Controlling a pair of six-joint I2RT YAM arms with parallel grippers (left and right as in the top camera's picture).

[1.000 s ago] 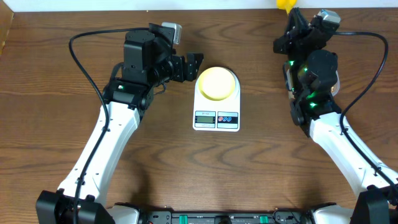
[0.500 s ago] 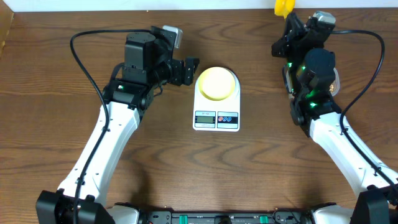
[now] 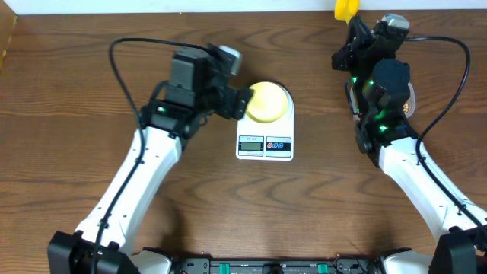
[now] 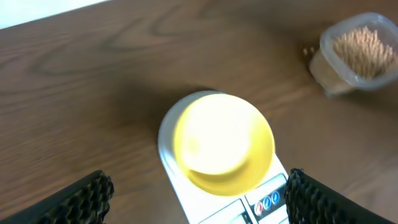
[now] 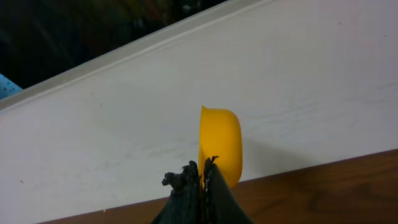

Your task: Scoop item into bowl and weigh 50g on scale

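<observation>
The pale yellow bowl (image 3: pixel 268 102) sits on the round platform of the white scale (image 3: pixel 265 146). My left gripper (image 3: pixel 243 103) hovers at the bowl's left rim, open. In the left wrist view the bowl (image 4: pixel 224 140) and scale (image 4: pixel 258 196) lie ahead between the wide-apart fingertips (image 4: pixel 81 199) of the left gripper (image 4: pixel 196 202). The bowl's inside looks bright and bare. The beans (image 4: pixel 364 50) fill a clear container at the far right. My right gripper (image 5: pixel 203 169) is shut on the yellow scoop (image 5: pixel 221 143), raised at the table's back edge (image 3: pixel 347 7).
The clear container (image 4: pixel 357 56) stands on the wood table right of the scale, mostly hidden under my right arm (image 3: pixel 384 84) in the overhead view. A white wall (image 5: pixel 124 137) runs along the table's back edge. Black cables loop from both arms.
My left arm has dipped slightly, bringing its open gripper from just beside the bowl down to the bowl's left rim. The right arm and scoop have barely moved.
</observation>
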